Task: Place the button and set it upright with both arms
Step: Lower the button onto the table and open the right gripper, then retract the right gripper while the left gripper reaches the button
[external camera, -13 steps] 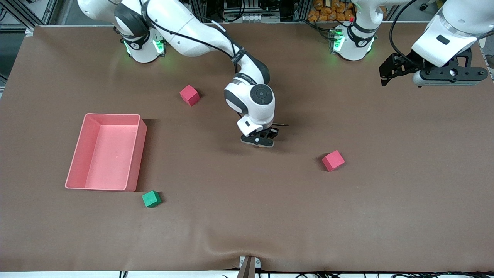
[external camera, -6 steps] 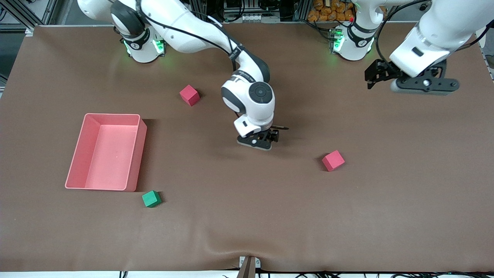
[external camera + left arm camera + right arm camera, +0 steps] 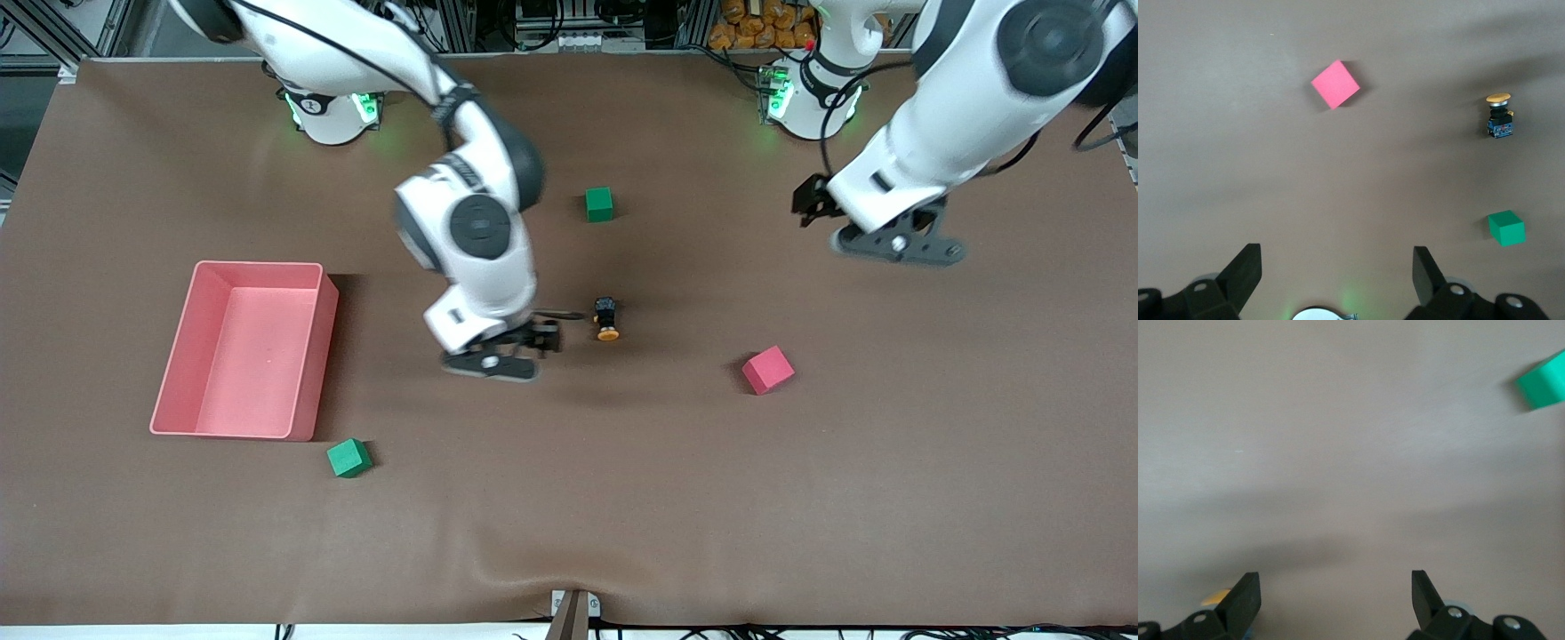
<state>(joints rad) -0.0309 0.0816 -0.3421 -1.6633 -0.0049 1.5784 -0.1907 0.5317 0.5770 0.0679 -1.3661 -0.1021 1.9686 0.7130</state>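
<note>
two grippers spread, empty | button [image 3: 607, 319] lies tipped on table beside right gripper [image 3: 498, 354] | left gripper [image 3: 876, 233] hovers toward its end | you next stand button upright

The button [image 3: 607, 319] lies on its side on the brown table, near the middle: 1 small black cylindrical body with a round orange cap pointing toward the front camera

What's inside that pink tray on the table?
Nothing that shows: the pink tray looks empty, its bare floor in view in the front view. Only the strip of floor along its walls nearest the front camera is hidden.
</note>
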